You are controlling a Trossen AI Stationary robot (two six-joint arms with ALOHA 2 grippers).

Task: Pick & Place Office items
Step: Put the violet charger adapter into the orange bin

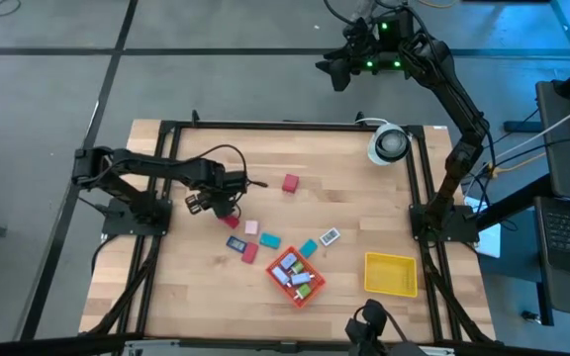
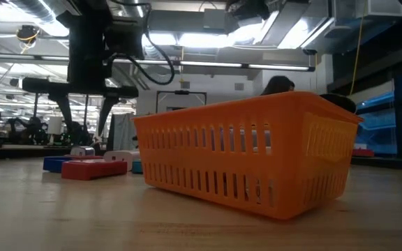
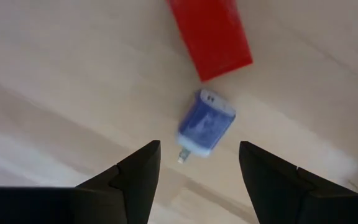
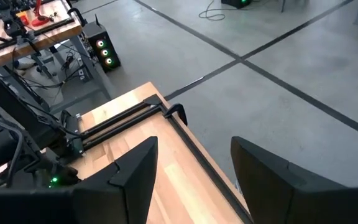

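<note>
The left hand (image 1: 223,203) was low over the wooden surface (image 1: 344,188), on its left half, and its two fingers (image 3: 138,171) stood wide apart with nothing between them. In the left wrist view a small blue piece (image 3: 206,122) lay on the wood just ahead of the fingers, in line with the gap, and a red piece (image 3: 211,34) lay just beyond it; I could not tell whether these two touched.

Near this hand, in the high view, a pink piece (image 1: 252,227) and a teal piece (image 1: 270,240) lay toward the middle of the surface, with a dark blue piece (image 1: 235,243) beside them. Another red piece (image 1: 291,183) lay alone, farther toward the back edge. An orange basket (image 1: 277,265) stood near the front edge and held several small pieces. A second teal piece (image 1: 308,247) and a pale piece (image 1: 330,236) lay just beside the basket. A yellow tray (image 1: 391,273) stood to the right of it, apart.

The right hand (image 1: 336,69) was raised well beyond the back edge, over the floor, with its fingers (image 4: 138,165) parted and empty.
</note>
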